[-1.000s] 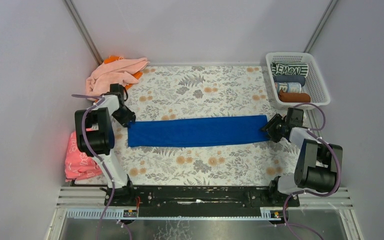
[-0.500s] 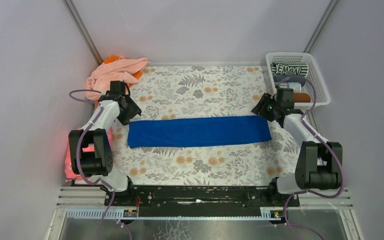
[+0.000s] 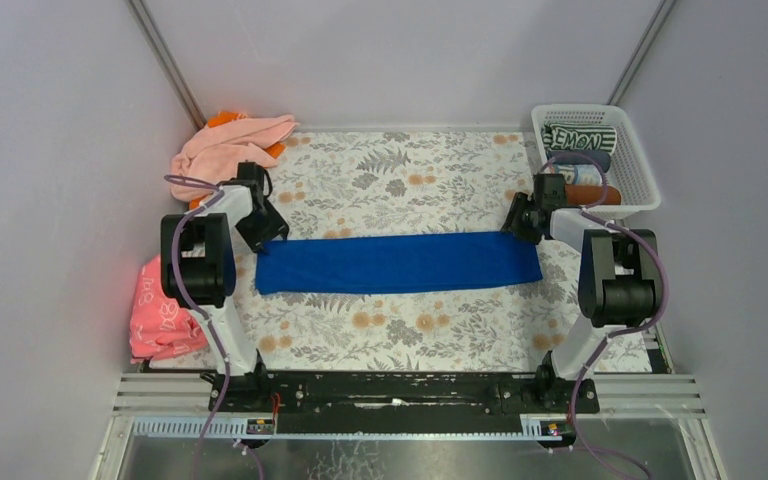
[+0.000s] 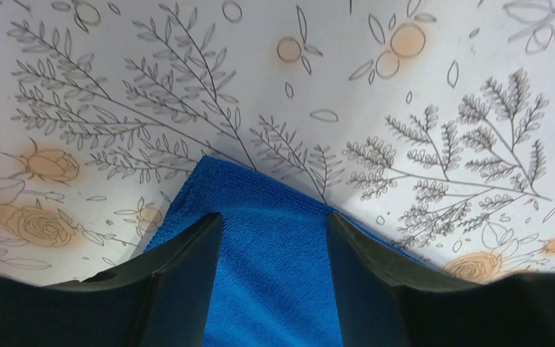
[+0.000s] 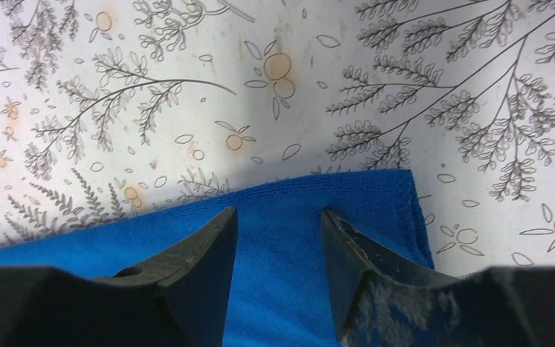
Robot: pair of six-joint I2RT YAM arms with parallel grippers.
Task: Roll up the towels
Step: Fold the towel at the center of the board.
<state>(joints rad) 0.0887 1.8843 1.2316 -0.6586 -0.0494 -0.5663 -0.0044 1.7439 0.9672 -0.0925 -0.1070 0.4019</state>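
A royal blue towel (image 3: 398, 262) lies flat as a long strip across the middle of the floral mat. My left gripper (image 3: 266, 232) hovers over its far left corner, open. In the left wrist view the blue towel (image 4: 274, 289) lies flat under the gap of the left gripper (image 4: 274, 220). My right gripper (image 3: 520, 222) stands over the far right corner, also open. In the right wrist view the towel (image 5: 282, 238) shows between the fingers of the right gripper (image 5: 280, 213), ungripped. A pale pink towel (image 3: 230, 148) lies crumpled on an orange one (image 3: 224, 118) at the back left.
A white lattice basket (image 3: 642, 172) at the back right holds rolled towels, among them a letter-printed one (image 3: 580, 138) and a brown one (image 3: 606, 194). A reddish-pink flat item (image 3: 158, 310) lies off the mat's left edge. Grey walls close in on both sides.
The right gripper has moved a little toward the far side; the left has barely moved. The left jaws have widened. The towel has stayed flat in place.
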